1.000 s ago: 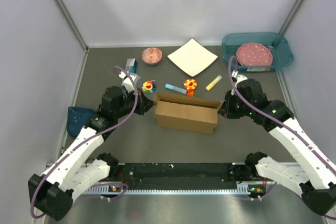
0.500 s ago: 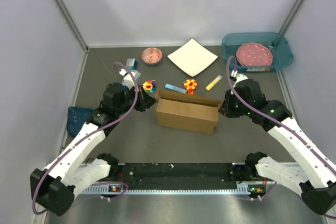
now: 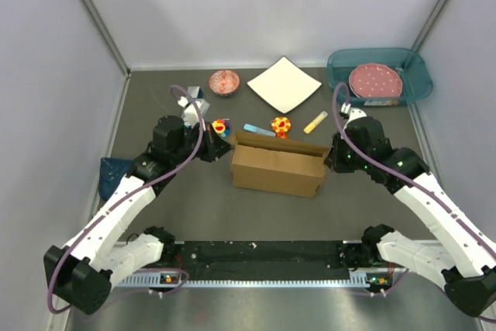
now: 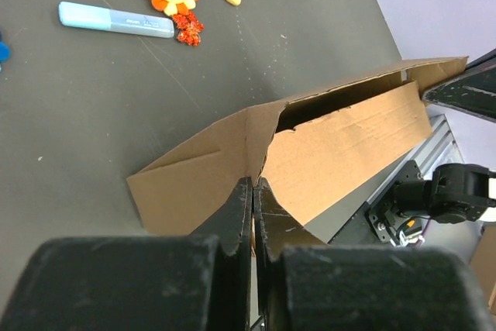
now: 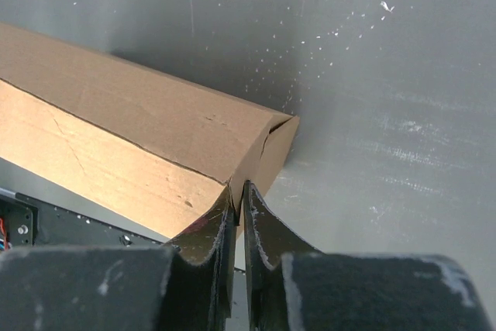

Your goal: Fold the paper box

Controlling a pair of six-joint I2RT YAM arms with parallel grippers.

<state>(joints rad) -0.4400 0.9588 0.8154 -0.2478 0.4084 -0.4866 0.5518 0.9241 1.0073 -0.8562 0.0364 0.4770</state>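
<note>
Far left first: spotting a dark blue bundle [image 3: 116,174] at nine o'clock of the paper box [image 3: 277,167], close to the left wall and well apart from the box. On to the left jaws: pressed together, tips at the box's left-end fold; impossible to tell whether cardboard is pinched between. Crowded just behind them at eleven o'clock: a small white-and-blue carton [image 3: 195,105], a rainbow toy [image 3: 221,127], a red patterned bowl [image 3: 225,81] farther back. Now the box itself: held in the air above mid-tabletop [image 3: 194,207], top open, long side toward the arms. Lined up just beyond its far wall at twelve: a pale blue marker [image 3: 258,129], an orange flower charm [image 3: 280,125], a yellow stick [image 3: 315,122]; beyond those, a white square sheet [image 3: 284,84]. Over to three o'clock: right jaws nipped on the box's right-end corner edge. Back at one o'clock, a teal bin [image 3: 415,83] holding a pink dotted plate [image 3: 375,81]. Open room at six o'clock, bare tabletop down to the black rail [image 3: 263,252].
</note>
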